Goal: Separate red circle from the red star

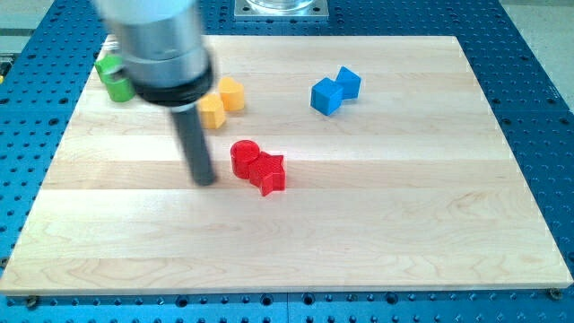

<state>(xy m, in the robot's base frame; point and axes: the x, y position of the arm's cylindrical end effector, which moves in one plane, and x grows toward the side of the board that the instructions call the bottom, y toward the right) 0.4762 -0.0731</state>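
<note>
The red circle (244, 158) and the red star (270, 173) lie touching each other near the middle of the wooden board (377, 215), the star to the lower right of the circle. My tip (205, 181) is just to the view's left of the red circle, a small gap away from it. The rod rises from there to the large blurred arm body at the view's top left.
Two yellow blocks (222, 100) sit together above the red pair, partly behind the rod. Two blue blocks (334, 91) sit touching at the upper middle right. A green block (114, 79) is at the upper left, partly hidden by the arm.
</note>
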